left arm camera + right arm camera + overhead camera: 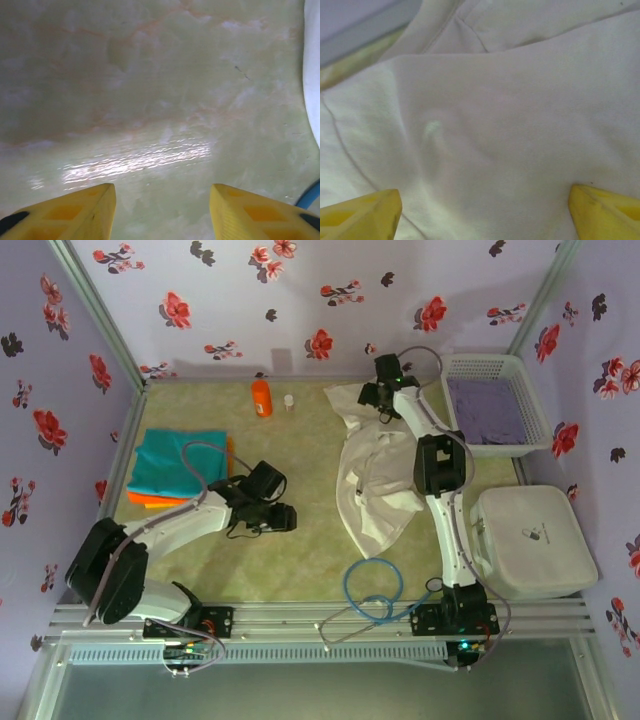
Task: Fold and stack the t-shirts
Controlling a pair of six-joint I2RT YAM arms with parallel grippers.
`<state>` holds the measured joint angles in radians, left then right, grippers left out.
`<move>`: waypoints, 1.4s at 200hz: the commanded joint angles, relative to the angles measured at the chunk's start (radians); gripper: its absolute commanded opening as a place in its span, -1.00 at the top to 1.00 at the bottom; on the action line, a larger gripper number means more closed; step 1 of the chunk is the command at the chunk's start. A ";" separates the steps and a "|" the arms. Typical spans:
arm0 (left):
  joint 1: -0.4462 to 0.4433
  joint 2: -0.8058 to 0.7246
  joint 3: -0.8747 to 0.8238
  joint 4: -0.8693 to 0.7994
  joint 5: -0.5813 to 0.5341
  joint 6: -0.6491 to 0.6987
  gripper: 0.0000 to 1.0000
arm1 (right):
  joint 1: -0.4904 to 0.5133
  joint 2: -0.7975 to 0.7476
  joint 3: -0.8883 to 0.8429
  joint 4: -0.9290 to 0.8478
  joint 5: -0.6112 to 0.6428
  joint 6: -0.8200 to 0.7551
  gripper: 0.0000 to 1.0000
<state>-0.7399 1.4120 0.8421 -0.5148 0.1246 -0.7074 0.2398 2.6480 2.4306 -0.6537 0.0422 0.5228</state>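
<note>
Desk [300,540]: crumpled white t-shirt [375,485] lies right of centre. Teal t-shirt [180,462] is folded atop orange t-shirt [150,499], far left. Right end effector [484,192] is spread wide over the white cloth, gripping nothing. Left end effector [161,186] is parted above bare desk, empty.

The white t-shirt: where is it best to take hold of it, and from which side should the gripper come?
Probably pinch a raised fold at the far end of the white t-shirt, coming from above. It lies crumpled in a long strip, edges flat on the table, so wrinkles give the best hold. The right gripper hangs open above that end.
</note>
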 commanded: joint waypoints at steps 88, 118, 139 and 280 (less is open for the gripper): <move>-0.187 0.242 0.158 0.208 0.150 -0.157 0.02 | 0.001 -0.711 -0.744 0.006 -0.008 0.044 -0.99; -0.255 0.332 0.213 0.271 0.168 -0.223 0.08 | 0.000 -0.929 -1.026 -0.019 -0.001 0.089 -0.99; -0.290 0.396 0.249 0.315 0.179 -0.264 0.13 | 0.000 -1.063 -1.210 -0.012 -0.001 0.126 -0.99; -0.313 0.547 0.372 0.265 0.168 -0.287 0.95 | 0.000 -1.450 -1.628 -0.133 0.058 0.186 -0.85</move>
<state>-1.0618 1.9572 1.1736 -0.1650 0.2989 -1.0218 0.2401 1.2217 0.8318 -0.7387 0.0906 0.6853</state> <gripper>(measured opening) 0.096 0.928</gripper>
